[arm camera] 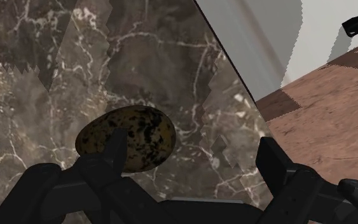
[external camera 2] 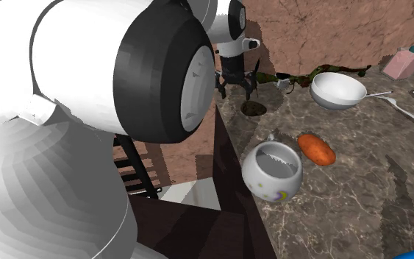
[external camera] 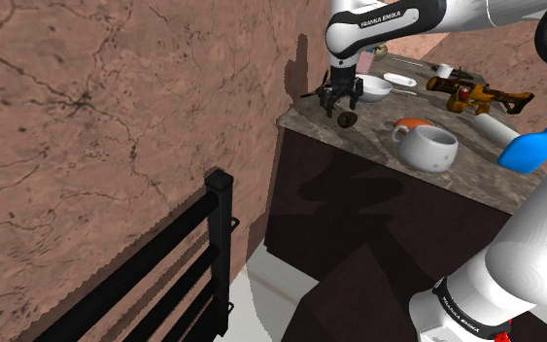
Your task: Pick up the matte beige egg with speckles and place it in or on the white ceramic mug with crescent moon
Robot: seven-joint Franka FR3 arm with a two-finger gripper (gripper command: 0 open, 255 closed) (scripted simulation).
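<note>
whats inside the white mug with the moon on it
Nothing that shows: the mug has a bare inner wall, though its near rim covers the very bottom. The speckled egg lies on the counter, below the open gripper.

The white arm [external camera: 538, 233] reaches from the shoulder view's lower right up and to the left, its dark-jointed wrist turned downward so that the black gripper [external camera: 342, 101] hangs pointing straight down, its two fingers [arm camera: 115, 151] standing wide apart, neither touching the other.
</note>
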